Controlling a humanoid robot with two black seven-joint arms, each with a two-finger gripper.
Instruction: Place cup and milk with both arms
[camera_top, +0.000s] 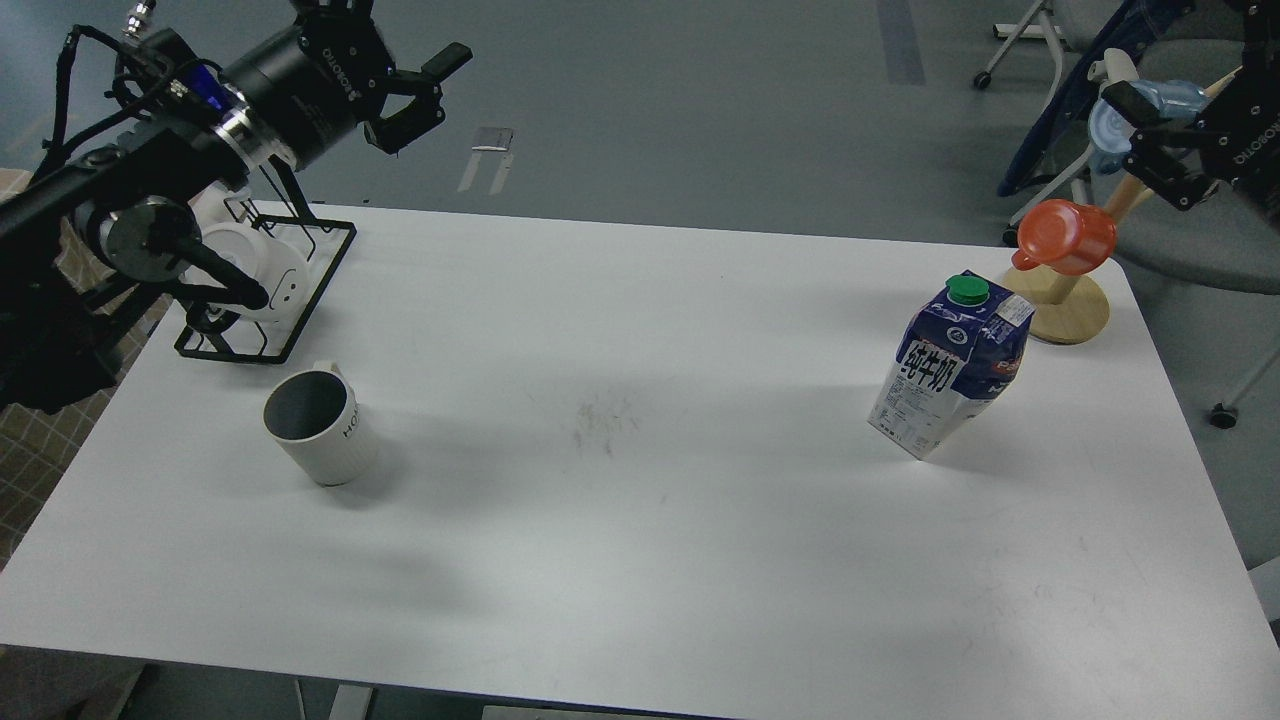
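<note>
The cup, a white smooth mug with a dark grey inside, stands upright on the left of the white table. The milk, a blue-and-white carton with a green cap, stands upright on the right. My left gripper is open and empty, raised high above the table's back left, well behind the cup. My right gripper is open and empty, raised beyond the table's back right corner, above and behind the milk.
A black wire rack with smooth white face-print mugs stands at the back left, partly hidden by my left arm. A wooden cup stand at the back right carries an orange cup and a light blue cup. Office chairs stand behind.
</note>
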